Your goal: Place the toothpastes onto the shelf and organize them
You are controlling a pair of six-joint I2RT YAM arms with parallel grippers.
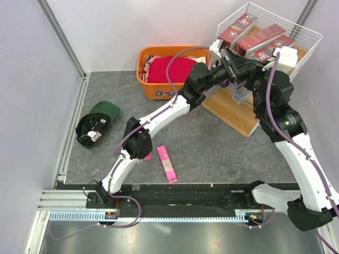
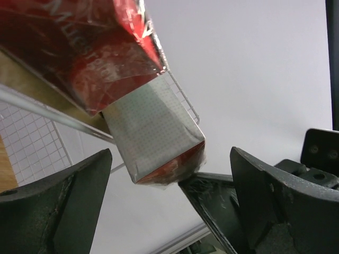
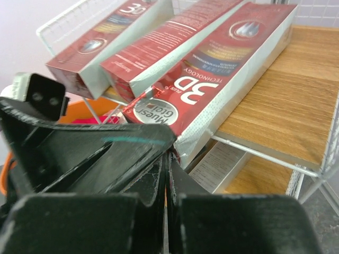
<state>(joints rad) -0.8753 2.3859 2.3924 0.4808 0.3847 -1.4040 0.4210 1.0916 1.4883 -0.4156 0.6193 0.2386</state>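
The shelf stands at the back right. Three dark red "3D" toothpastes lie on its top board. My left gripper is open at the shelf's near end. In the left wrist view its jaws stand wide apart just below the end of a dark red box that sticks out of the wire frame. My right gripper is shut and empty, its tips against the near end of a "3D" box. A silver-grey box lies on the board below. A pink toothpaste lies on the table.
An orange basket with folded red clothes stands left of the shelf. A green cap lies at the left. Another pink box shows partly under the left arm. The two grippers are close together at the shelf.
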